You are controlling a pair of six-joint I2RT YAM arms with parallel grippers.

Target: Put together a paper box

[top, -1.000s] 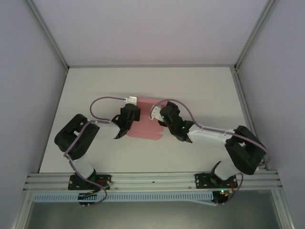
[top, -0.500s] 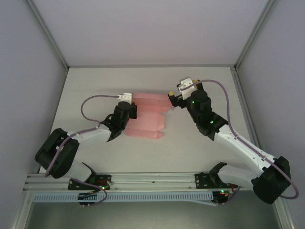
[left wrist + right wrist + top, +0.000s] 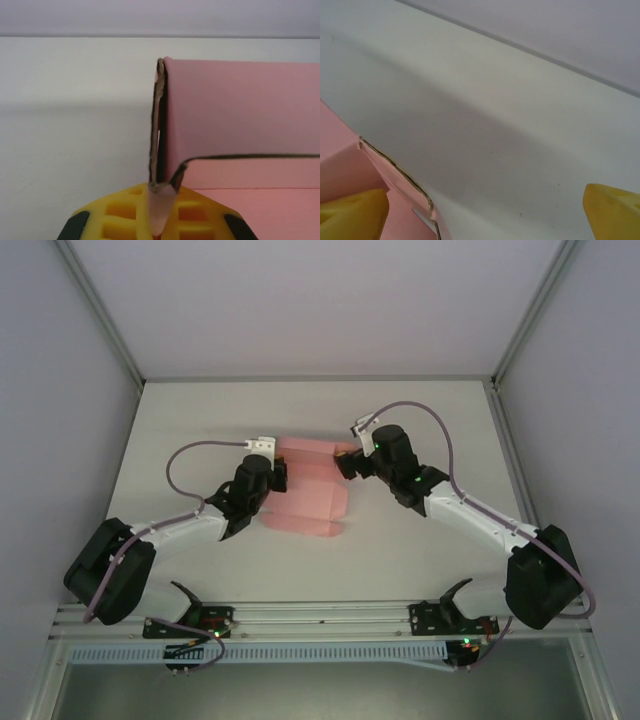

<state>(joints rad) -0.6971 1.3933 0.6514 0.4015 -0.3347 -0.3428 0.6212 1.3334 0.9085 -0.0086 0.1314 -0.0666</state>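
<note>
Left wrist: left claw [image 3: 161,207] pinches the paper box [image 3: 240,115] wall; right claw [image 3: 346,462] spread; we advise gripping the corner squarely.

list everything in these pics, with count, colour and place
box: one, pale pink, partly folded, mid table
table: one, white, under everything
walls: three, pale grey, round the table
rail: one, silver, near edge
cables: two, purple-grey, looping off the wrists
arms: two, white and black, bases at near edge
left gripper: one, yellow, shut on the box's left flap
right gripper: one, yellow, open at the box's far right corner
</note>
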